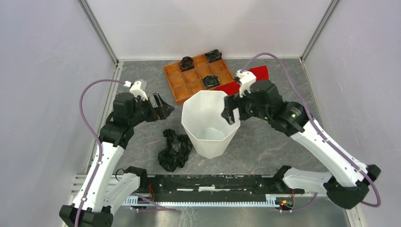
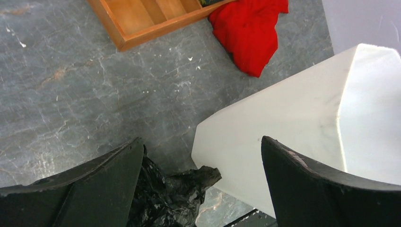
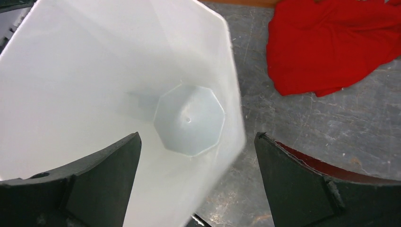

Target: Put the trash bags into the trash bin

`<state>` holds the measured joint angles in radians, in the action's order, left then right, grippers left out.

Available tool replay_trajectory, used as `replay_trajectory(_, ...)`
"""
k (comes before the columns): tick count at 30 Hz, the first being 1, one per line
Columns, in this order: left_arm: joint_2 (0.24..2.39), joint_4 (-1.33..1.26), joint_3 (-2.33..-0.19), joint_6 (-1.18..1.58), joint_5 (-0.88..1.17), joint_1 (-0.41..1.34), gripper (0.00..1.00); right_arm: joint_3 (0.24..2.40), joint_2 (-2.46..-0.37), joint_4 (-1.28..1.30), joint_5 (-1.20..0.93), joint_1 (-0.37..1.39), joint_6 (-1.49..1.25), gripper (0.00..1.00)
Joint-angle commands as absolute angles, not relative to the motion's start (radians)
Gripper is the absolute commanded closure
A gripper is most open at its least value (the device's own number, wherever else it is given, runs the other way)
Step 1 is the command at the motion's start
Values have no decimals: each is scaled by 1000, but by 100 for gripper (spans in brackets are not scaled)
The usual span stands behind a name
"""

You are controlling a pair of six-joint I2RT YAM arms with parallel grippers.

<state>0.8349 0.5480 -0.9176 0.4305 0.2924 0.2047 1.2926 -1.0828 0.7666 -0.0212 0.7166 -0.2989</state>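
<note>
— Bag?
— One black trash bag (image 1: 174,150), crumpled on the table (image 1: 269,142), outside the white bin (image 1: 213,147), just beside its left wall.
— Bin?
— Standing mid-table, near the wooden tray (image 1: 189,78) and the red cloth (image 1: 246,78).
— Grippers?
— Left gripper (image 1: 169,108): fingers spread wide, holding nothing, left of the bin. Right gripper (image 1: 229,111): fingers apart, straddling the bin's right rim.

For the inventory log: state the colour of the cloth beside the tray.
The cloth is plain red; the right wrist view shows it best.
</note>
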Motion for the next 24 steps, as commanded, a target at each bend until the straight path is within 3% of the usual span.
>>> replay_trajectory(1, 801, 539, -888, 469, 311, 206, 0, 1482, -1206, 889, 297, 868, -309, 3)
replay_trajectory(7, 795, 500, -852, 481, 302, 207, 0, 1620, -1344, 1056, 542, 980, -347, 16)
replay_trajectory(14, 809, 521, -851, 449, 305, 208, 0, 1564, -1364, 1028, 629, 991, -357, 29)
replay_trajectory(19, 816, 533, -854, 433, 302, 214, 0, 1539, -1376, 1002, 712, 983, -348, 49)
replay_trajectory(24, 827, 534, -868, 427, 285, 221, 0, 1527, -1369, 1009, 764, 900, -331, 79)
